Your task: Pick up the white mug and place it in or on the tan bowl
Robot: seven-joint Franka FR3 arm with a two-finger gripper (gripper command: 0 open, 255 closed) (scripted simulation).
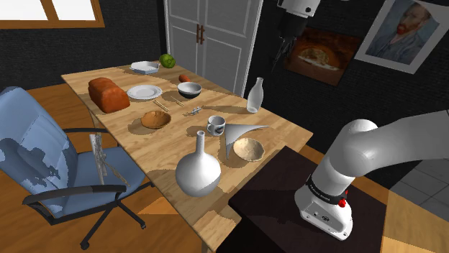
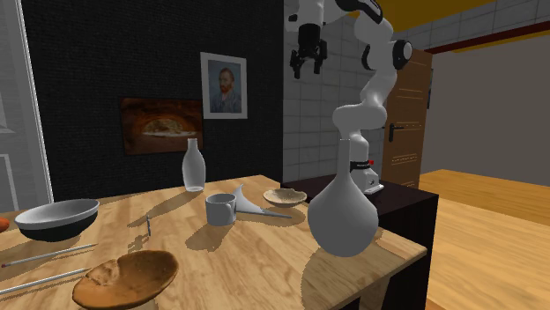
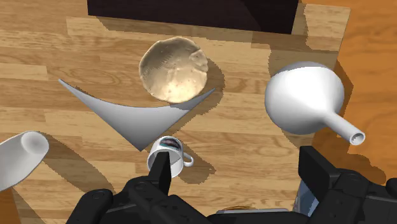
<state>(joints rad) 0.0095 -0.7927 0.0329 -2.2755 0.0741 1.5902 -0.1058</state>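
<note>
White mug (image 3: pixel 168 151) stands on the surface (image 3: pixel 63 51) just beside a grey curved triangular sheet, near the tan bowl (image 3: pixel 173 69). The hand (image 3: pixel 238 167) hangs high, wide and empty; descending, it could clip the sheet.

One mug (image 1: pixel 215 125), one loaf (image 1: pixel 109 94), one chair (image 1: pixel 43 154)

On the table (image 1: pixel 288 129), the mug (image 1: pixel 215 125) stands with the grey sheet between it and the bowl (image 1: pixel 248 149), which sits by the edge nearest the stand (image 1: pixel 280 188). In the shoulder view the vase (image 1: pixel 198 172) is before them, the bottle (image 1: pixel 254 95) behind, the chair (image 1: pixel 43 158) left of the table
</note>
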